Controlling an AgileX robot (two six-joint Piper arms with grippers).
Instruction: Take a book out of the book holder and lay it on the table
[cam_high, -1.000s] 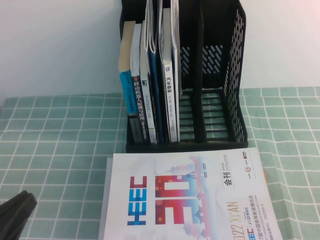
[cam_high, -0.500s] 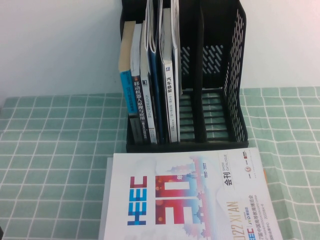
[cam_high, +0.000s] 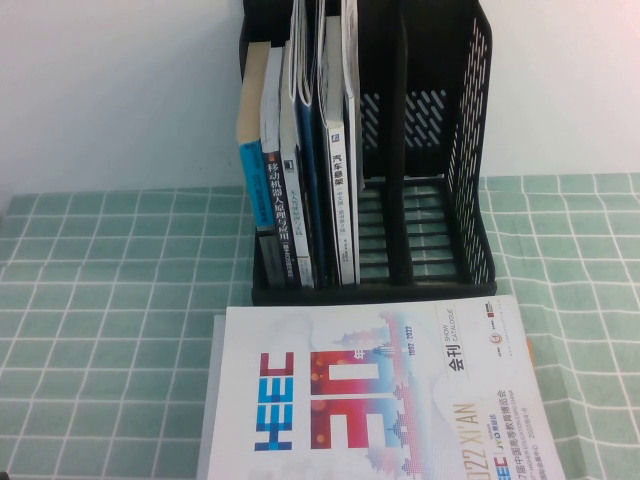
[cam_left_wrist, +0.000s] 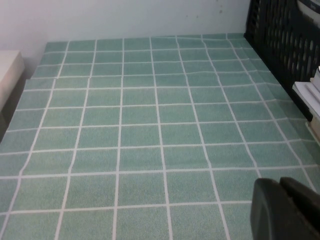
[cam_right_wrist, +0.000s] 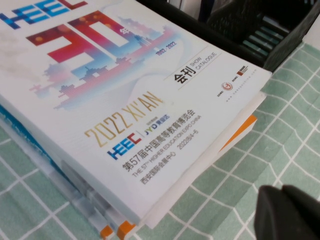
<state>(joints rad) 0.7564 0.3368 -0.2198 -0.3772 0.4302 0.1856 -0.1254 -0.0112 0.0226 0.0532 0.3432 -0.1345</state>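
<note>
White book (cam_high: 375, 395) flat on table (cam_high: 100, 300)

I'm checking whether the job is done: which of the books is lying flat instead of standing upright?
The large white magazine with blue "HEEC" and red "30" lies flat on other flat books; the rest stand in the black rack.

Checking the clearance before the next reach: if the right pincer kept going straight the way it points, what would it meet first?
Probably the book, lying flat on the stack ahead of the right pincer, near its corner; depth is unclear. The left pincer faces mostly table.
</note>
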